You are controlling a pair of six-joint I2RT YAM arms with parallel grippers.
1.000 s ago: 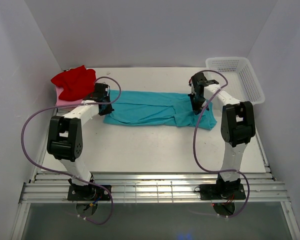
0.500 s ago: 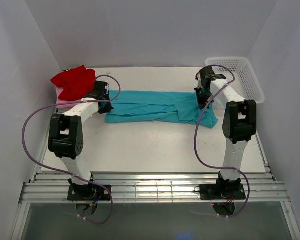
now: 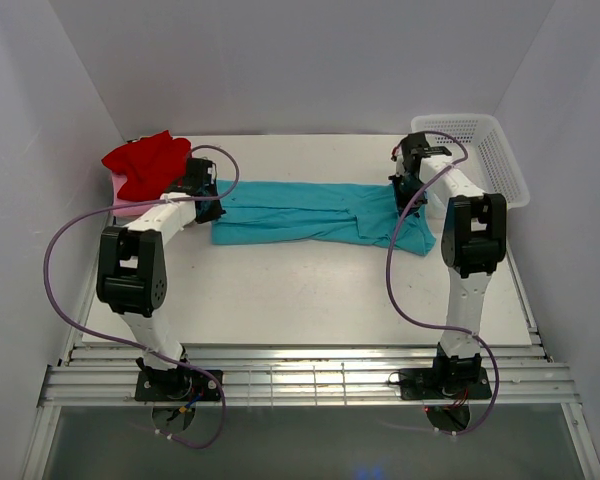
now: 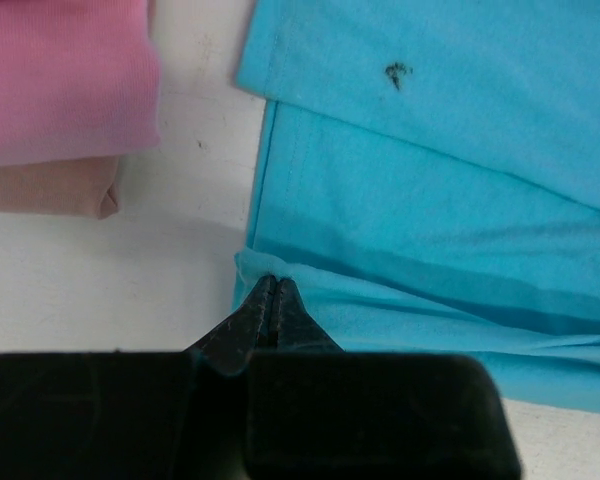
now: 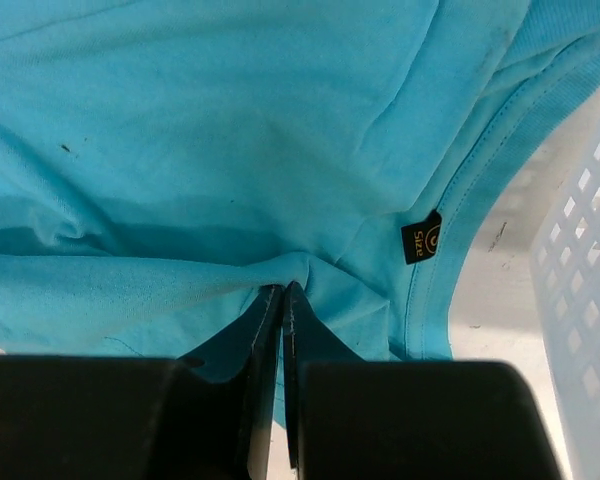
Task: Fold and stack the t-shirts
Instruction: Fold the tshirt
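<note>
A teal t-shirt (image 3: 310,213) lies folded lengthwise into a long strip across the middle of the table. My left gripper (image 3: 210,203) is shut on its left hem edge (image 4: 280,272), and the jaws meet with cloth pinched at their tips. At the other end, my right gripper (image 3: 405,192) is shut on a bunched fold of the teal t-shirt (image 5: 230,150) near its collar, beside the black size label (image 5: 421,238). A red t-shirt (image 3: 148,163) lies crumpled on a folded pink one (image 4: 65,75) and a beige one (image 4: 45,188) at the back left.
A white mesh basket (image 3: 475,152) stands at the back right, its wall (image 5: 585,300) close to my right gripper. Purple cables loop from both arms. White walls enclose the table on three sides.
Both grippers have moved toward the back of the table with the teal t-shirt's ends; the right went further right, and the shirt keeps much the same length and shape.
</note>
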